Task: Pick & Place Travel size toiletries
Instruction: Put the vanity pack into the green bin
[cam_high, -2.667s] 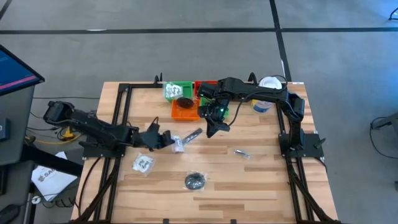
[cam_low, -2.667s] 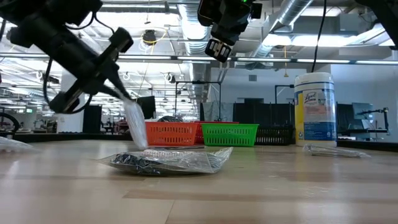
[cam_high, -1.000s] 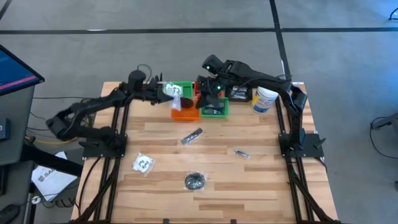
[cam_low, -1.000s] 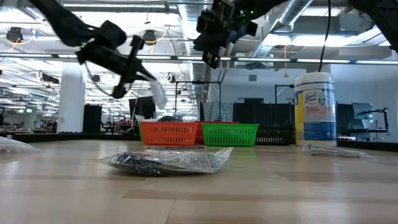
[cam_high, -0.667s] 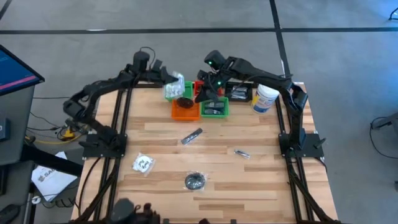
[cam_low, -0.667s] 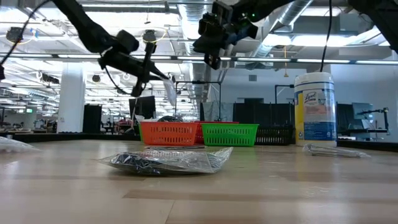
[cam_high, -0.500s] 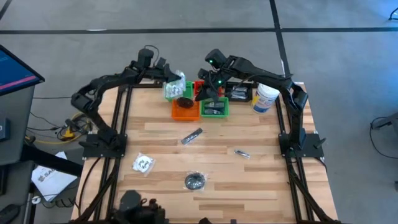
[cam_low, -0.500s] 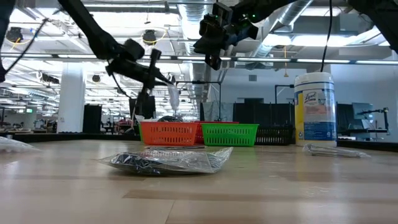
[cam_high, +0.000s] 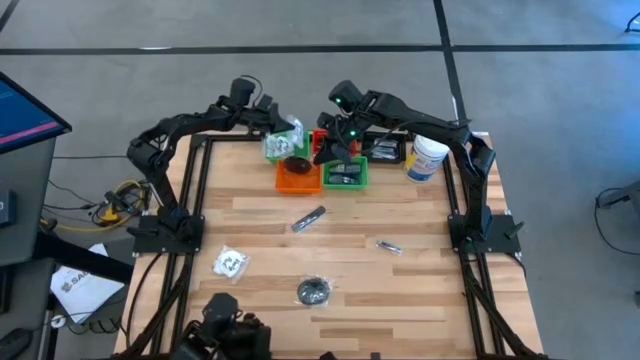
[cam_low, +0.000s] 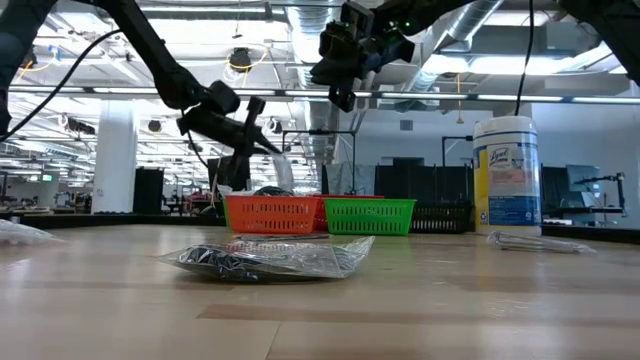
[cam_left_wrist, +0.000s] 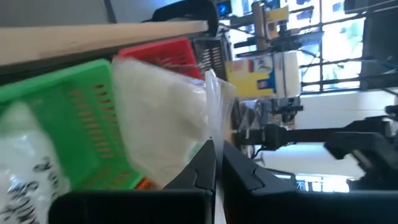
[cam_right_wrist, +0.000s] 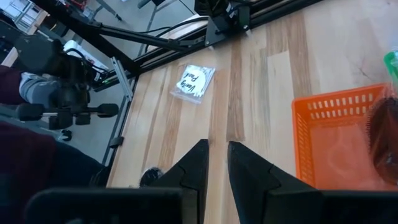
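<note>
Packet (cam_high: 291, 133) of white contents | pinched by closed left gripper (cam_high: 283, 130), hanging just above green tray (cam_high: 274, 150) at table's far edge | straight drop likely next | right gripper (cam_high: 335, 150) near-closed, empty, over second green tray (cam_high: 345, 176).

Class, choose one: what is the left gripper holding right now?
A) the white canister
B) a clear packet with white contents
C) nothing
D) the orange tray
B: in the left wrist view the left gripper is clamped on a clear packet with white contents, above the green tray.
</note>
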